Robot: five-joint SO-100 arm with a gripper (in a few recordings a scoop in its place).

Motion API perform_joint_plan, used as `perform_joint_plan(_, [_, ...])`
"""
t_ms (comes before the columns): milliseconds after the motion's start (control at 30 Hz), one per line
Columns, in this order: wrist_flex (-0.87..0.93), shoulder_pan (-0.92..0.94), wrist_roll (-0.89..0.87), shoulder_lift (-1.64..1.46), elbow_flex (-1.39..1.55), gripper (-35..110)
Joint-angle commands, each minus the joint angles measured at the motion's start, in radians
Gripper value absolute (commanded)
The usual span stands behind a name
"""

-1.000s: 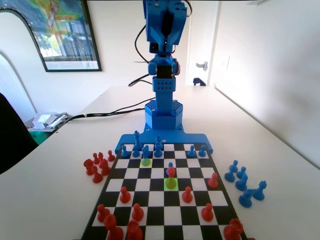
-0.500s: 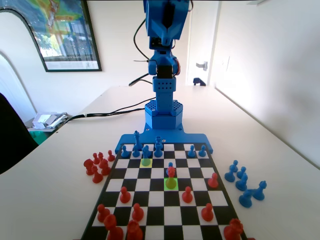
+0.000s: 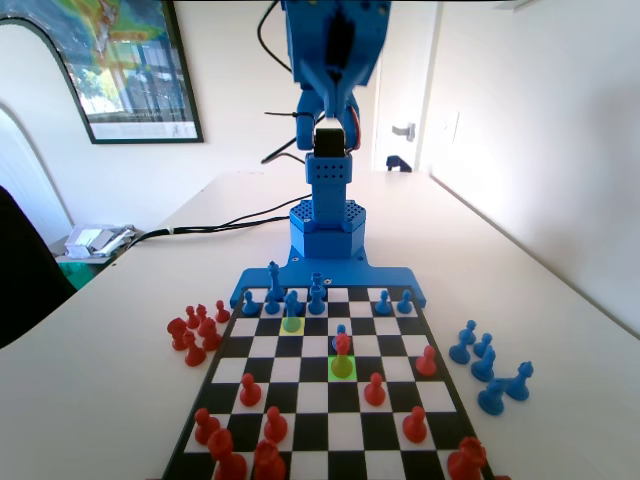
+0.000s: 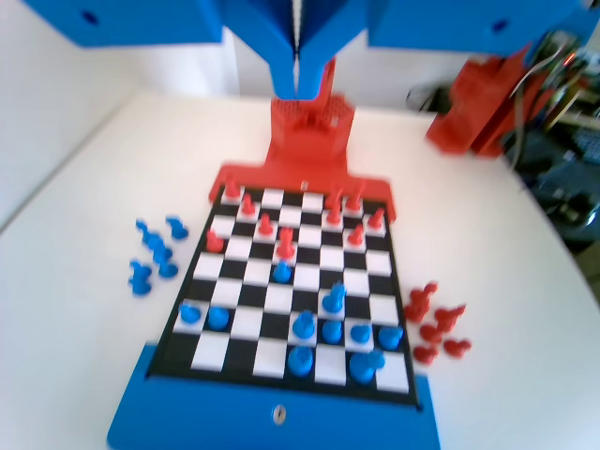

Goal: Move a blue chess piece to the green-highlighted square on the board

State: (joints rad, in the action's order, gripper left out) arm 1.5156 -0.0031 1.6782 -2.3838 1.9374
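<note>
The board (image 3: 395,345) lies in front of the blue arm, whose upper part is raised high over the far end. In the fixed view the green-highlighted square (image 3: 342,368) has a red piece (image 3: 342,346) on it. A small blue chess piece (image 3: 340,331) stands just behind that red piece. Another blue piece (image 3: 292,303) stands on the paler yellow-green square (image 3: 292,324). In the wrist view my gripper (image 4: 298,80) hangs high above the board (image 4: 251,323), jaws shut together with nothing between them. The lone blue piece (image 4: 281,272) sits mid-board.
Several blue pieces (image 3: 485,370) stand off the board on the right in the fixed view, and several red ones (image 3: 197,335) on the left. More red pieces (image 3: 250,450) fill the near rows. Cables (image 3: 215,225) run across the table behind the arm.
The arm's upper part has swung a little and tipped toward the camera. No piece on the board has moved.
</note>
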Motion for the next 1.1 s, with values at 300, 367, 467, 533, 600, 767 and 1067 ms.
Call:
perform_joint_plan(300, [-0.063,0.006,0.006,0.336,-0.066,2])
perform_joint_plan(367, [-0.092,0.0,-0.008,0.377,-0.072,3])
perform_joint_plan(467, [-0.137,-0.006,-0.025,0.442,-0.087,5])
perform_joint_plan(533, [-0.169,-0.011,-0.043,0.476,-0.095,7])
perform_joint_plan(600, [-0.198,-0.017,-0.055,0.511,-0.101,8])
perform_joint_plan(767, [-0.287,-0.026,-0.089,0.588,-0.091,11])
perform_joint_plan(1067, [-0.448,-0.046,-0.084,0.638,0.044,12])
